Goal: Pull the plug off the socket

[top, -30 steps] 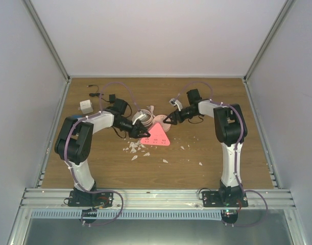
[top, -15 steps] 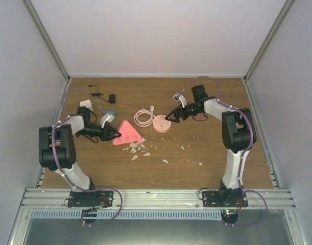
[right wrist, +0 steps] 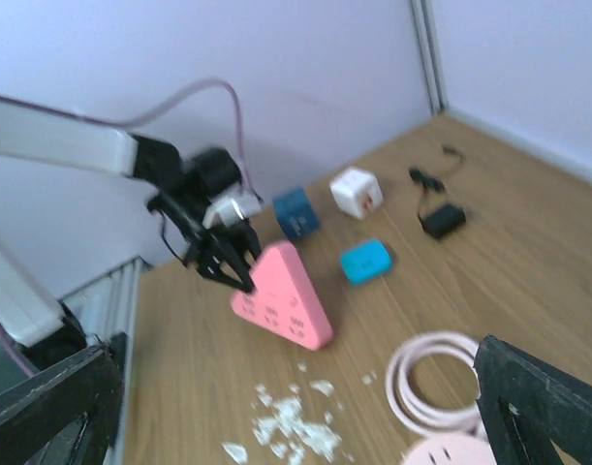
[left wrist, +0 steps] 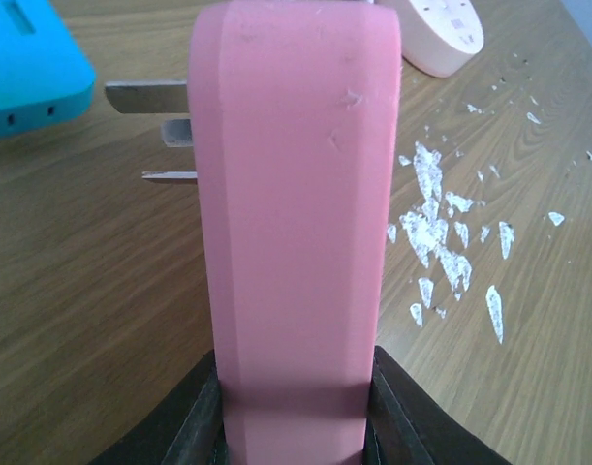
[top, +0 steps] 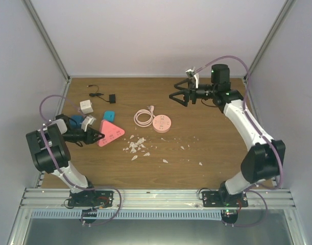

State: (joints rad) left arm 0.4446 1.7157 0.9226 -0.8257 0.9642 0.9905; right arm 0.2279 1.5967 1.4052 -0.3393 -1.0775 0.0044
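Far left, left gripper (top: pixel 98 136) pinches socket (top: pixel 113 132) (corner); right gripper (top: pixel 178 96) agape.

Socket (left wrist: pixel 296 223) edge-on, clamped in left gripper (left wrist: pixel 296 426); 3 metal prongs (left wrist: pixel 148 96) protrude left.

The socket (top: pixel 112 132) is at the left of the table (top: pixel 212 138), its left corner gripped between the fingers of the left gripper (top: pixel 98 136). Just behind it lies a flat charger (top: pixel 110 114). Further left and back are a small box (right wrist: pixel 296 211) and a cube adapter (top: pixel 86 106). A little plug with its lead (top: pixel 111 96) lies behind them, near the far edge. Right of the socket, at mid-table, sits a round disc (top: pixel 161 124) with a coiled cord (top: pixel 142 118) just beside it on the left. Scattered chips (top: pixel 137 147) lie nearer, between socket and disc. The right gripper (top: pixel 177 95) hangs over the far right, well apart from everything.
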